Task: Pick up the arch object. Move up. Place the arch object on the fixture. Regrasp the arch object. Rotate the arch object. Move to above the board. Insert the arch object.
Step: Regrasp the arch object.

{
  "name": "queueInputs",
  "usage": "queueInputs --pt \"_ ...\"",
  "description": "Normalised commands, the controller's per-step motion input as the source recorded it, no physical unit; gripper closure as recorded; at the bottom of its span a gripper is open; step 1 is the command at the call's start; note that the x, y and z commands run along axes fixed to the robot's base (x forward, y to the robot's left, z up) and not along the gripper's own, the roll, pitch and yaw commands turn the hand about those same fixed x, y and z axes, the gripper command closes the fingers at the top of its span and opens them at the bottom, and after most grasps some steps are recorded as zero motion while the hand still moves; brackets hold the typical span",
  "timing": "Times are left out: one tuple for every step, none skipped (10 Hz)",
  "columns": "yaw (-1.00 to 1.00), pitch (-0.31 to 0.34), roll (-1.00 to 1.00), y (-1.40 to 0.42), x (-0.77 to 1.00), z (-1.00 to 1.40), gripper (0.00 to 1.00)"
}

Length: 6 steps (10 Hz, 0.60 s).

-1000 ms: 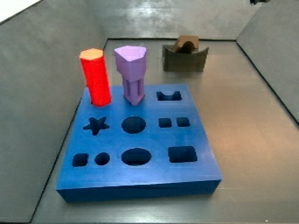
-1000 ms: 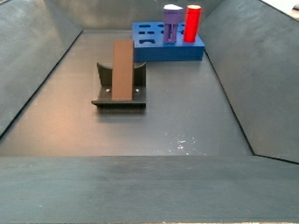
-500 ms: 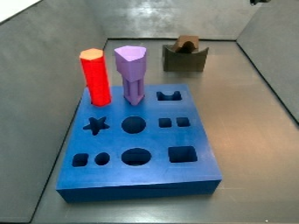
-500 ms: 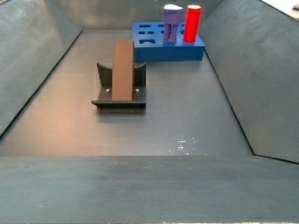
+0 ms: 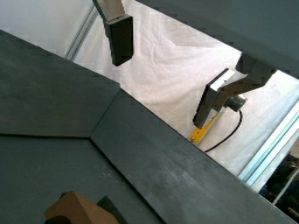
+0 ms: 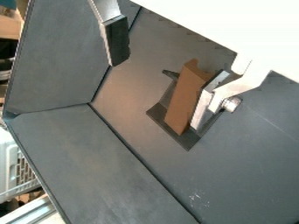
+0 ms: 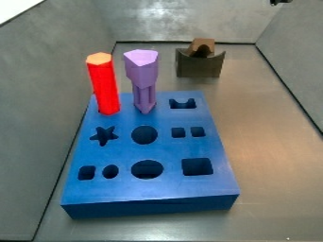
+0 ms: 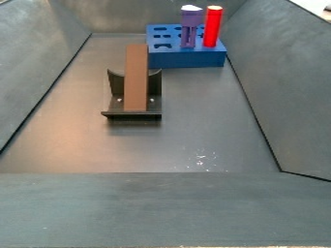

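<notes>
The brown arch object lies lengthwise across the dark fixture; both side views show it, seen end-on in one on the fixture. The blue board with shaped holes lies apart from it. My gripper is open and empty, well above the floor. In a wrist view the arch object shows beside one fingertip, far below it. In a wrist view the gripper stands before a white backdrop, with one corner of the arch object showing.
A red hexagonal peg and a purple pentagonal peg stand upright in the board's far row. Grey sloping walls enclose the floor on all sides. A black cable hangs beyond the wall.
</notes>
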Motion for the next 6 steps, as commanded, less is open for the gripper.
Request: queueInputs --pt "0.10 0.072 0.14 -0.05 0.45 -0.03 0.00" --pt "0.10 0.072 0.14 -0.05 0.45 -0.03 0.00" --pt "0.10 0.072 0.14 -0.05 0.45 -0.03 0.00" --pt "0.16 0.092 0.11 0.05 0.17 -1.00 0.00" --pt "0.16 0.089 0.11 0.05 0.18 -1.00 0.00" --pt "0.18 0.052 0.12 0.03 0.19 -1.00 0.00"
